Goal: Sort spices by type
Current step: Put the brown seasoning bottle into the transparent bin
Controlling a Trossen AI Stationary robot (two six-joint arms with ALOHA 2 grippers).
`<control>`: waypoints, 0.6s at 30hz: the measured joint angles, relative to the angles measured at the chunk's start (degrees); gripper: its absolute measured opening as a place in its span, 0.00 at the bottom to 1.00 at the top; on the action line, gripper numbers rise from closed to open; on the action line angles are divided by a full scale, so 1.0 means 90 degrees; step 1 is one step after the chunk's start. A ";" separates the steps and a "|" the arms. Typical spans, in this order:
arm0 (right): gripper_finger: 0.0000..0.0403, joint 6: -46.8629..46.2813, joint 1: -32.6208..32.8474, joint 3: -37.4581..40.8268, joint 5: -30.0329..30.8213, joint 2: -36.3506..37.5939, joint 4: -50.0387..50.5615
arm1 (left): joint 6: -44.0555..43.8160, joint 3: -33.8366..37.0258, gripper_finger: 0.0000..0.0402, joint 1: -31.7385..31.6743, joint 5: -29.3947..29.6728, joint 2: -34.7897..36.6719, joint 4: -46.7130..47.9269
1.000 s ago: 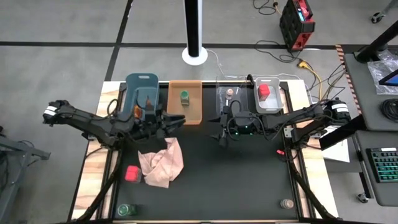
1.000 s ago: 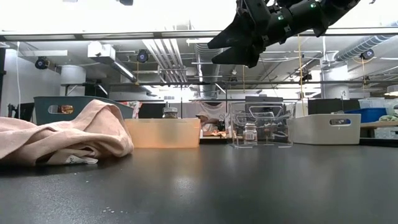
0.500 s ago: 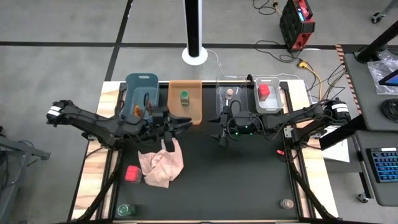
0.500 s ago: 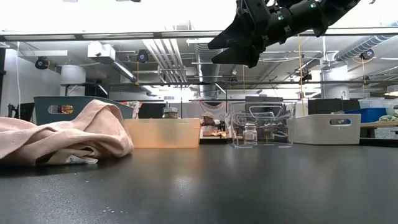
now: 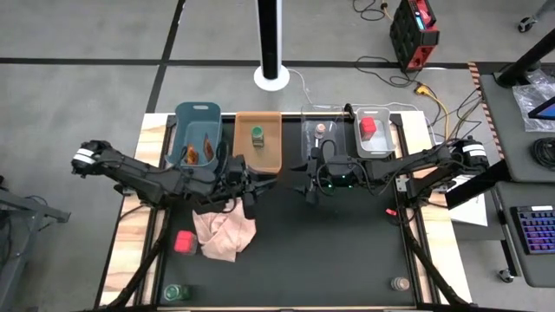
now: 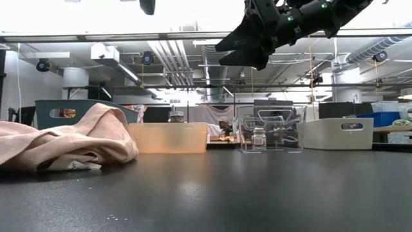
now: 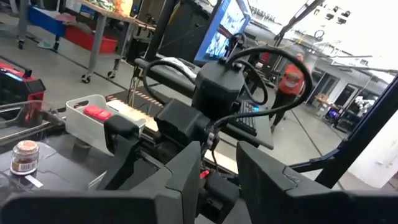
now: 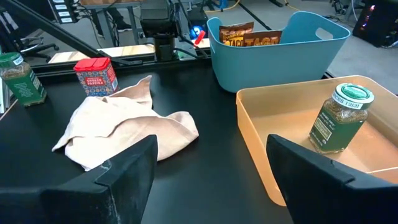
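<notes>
the sort is partly done, judging by what sits where in the high view: orange-brown foil packets [image 5: 198, 154] lie in the blue-grey plastic bin [image 5: 196, 113] at upper left of centre, one green-capped glass jar [image 5: 257, 135] stands in the orange translucent bin [image 5: 259, 165], a tiny tan-lidded jar [image 5: 321, 129] is in the clear bin [image 5: 310, 139], and a red boxy container [image 5: 368, 128] is in the white bin [image 5: 382, 147].

loose pieces remain in the lower part of the frame: a red boxy paprika tin [image 5: 184, 241] just left of the crumpled pink cloth [image 5: 225, 229], another green-capped jar [image 5: 175, 293] at the bottom left, and a tan-lidded jar [image 5: 400, 283] at the bottom right.

the left gripper [image 5: 248, 188] hangs just above the cloth's upper edge, fingers parted and empty. the right gripper [image 5: 310, 185] waits at centre, spread wide, nothing between its fingers.

the next move probably calls for reaching past the cloth to the paprika tin. in the right wrist view that tin [image 8: 96, 76] stands upright, long axis vertical, label facing the camera; closing across its flat sides looks sensible.
</notes>
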State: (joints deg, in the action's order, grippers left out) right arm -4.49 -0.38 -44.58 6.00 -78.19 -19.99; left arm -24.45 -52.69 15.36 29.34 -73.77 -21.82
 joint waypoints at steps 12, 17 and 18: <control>0.80 -0.0002 -0.0002 0.0000 0.0000 0.0000 0.0000 | -0.0002 0.0145 0.22 -0.0028 0.0023 0.0309 0.0775; 0.82 -0.0002 0.0000 0.0000 0.0000 0.0000 0.0000 | -0.0002 0.0240 0.22 -0.0017 0.0005 0.0368 0.1022; 0.82 -0.0002 0.0000 0.0000 0.0000 0.0000 0.0000 | -0.0005 0.0238 0.22 -0.0017 0.0007 0.0343 0.0990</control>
State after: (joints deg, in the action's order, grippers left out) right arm -4.51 -0.38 -44.58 6.00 -78.19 -19.99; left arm -24.49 -50.54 15.20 29.41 -70.68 -12.91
